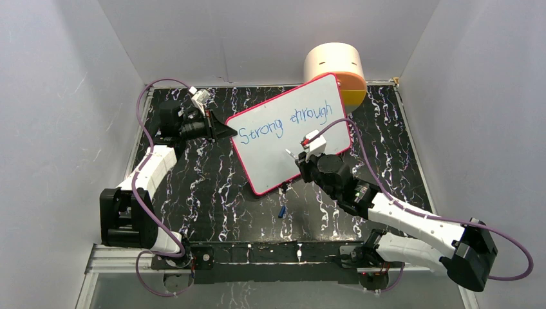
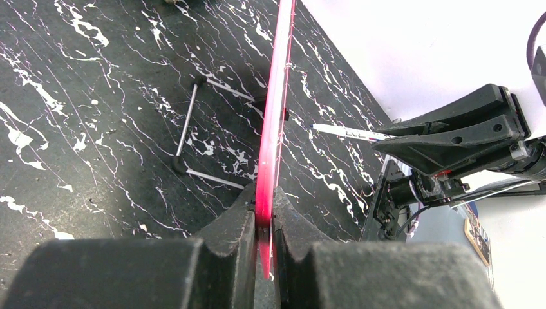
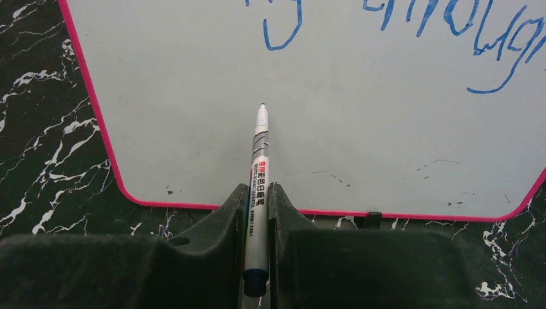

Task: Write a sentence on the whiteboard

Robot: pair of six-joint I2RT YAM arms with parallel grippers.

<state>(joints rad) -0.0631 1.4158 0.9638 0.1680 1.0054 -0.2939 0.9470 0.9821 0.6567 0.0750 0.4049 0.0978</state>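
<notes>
The whiteboard (image 1: 277, 161) stands tilted on the black marbled table (image 1: 206, 187), its left pink-red edge clamped between the closed jaws of the left gripper (image 2: 263, 215). The right gripper (image 3: 257, 193) is clenched on a marker (image 3: 259, 167), whose blue tip points at the blank area of the board below the lettering; contact between tip and surface cannot be confirmed. The sentence (image 1: 286, 119) runs as one blue line along the upper part of the board and reads "Strong through".
</notes>
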